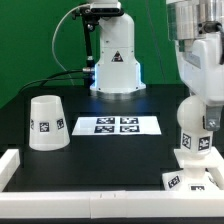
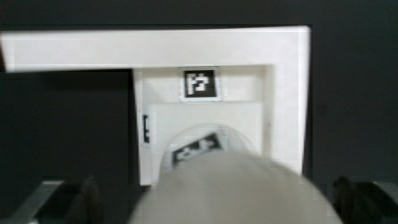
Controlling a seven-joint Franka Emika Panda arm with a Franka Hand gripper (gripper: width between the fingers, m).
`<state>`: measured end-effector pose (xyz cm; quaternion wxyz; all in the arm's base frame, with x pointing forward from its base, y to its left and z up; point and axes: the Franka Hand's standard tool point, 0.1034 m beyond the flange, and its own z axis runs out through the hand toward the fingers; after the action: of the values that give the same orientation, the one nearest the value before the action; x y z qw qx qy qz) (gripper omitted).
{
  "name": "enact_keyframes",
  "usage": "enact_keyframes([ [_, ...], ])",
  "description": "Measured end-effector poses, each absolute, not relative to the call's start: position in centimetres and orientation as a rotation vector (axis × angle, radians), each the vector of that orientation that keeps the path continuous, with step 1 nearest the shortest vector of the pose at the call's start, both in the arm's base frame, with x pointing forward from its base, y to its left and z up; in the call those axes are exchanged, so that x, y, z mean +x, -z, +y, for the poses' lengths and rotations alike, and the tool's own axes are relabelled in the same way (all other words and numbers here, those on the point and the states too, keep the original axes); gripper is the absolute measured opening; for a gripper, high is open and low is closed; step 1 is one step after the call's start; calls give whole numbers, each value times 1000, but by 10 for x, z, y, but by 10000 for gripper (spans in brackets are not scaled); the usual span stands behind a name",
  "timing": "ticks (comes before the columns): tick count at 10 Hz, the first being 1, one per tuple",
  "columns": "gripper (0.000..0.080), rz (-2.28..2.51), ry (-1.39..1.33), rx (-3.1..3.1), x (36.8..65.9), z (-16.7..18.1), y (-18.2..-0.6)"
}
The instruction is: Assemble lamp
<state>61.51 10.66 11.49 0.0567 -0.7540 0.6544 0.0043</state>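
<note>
The white bulb (image 1: 190, 135) stands upright over the angular lamp base (image 1: 195, 178) at the exterior view's front right, in the corner of the table's white rim. My gripper (image 1: 198, 112) comes straight down on it and looks shut on its top. In the wrist view the bulb (image 2: 231, 185) fills the foreground between my two dark fingers (image 2: 64, 203), and my gripper (image 2: 210, 208) sits over the tagged base (image 2: 217, 108). The cone shade (image 1: 46, 122) stands alone at the exterior view's left, narrow end up.
The marker board (image 1: 117, 125) lies flat in the middle of the black table. A raised white rim (image 1: 10, 165) runs along the front and sides; its corner shows in the wrist view (image 2: 160, 48). The arm's white pedestal (image 1: 117, 65) stands at the back.
</note>
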Motion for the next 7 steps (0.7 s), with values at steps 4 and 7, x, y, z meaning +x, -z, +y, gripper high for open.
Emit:
enact_keyframes([
  [4,698,1302,39,-2730,615,96,-117],
  [7,699,1026,54,-2853,614,93,-116],
])
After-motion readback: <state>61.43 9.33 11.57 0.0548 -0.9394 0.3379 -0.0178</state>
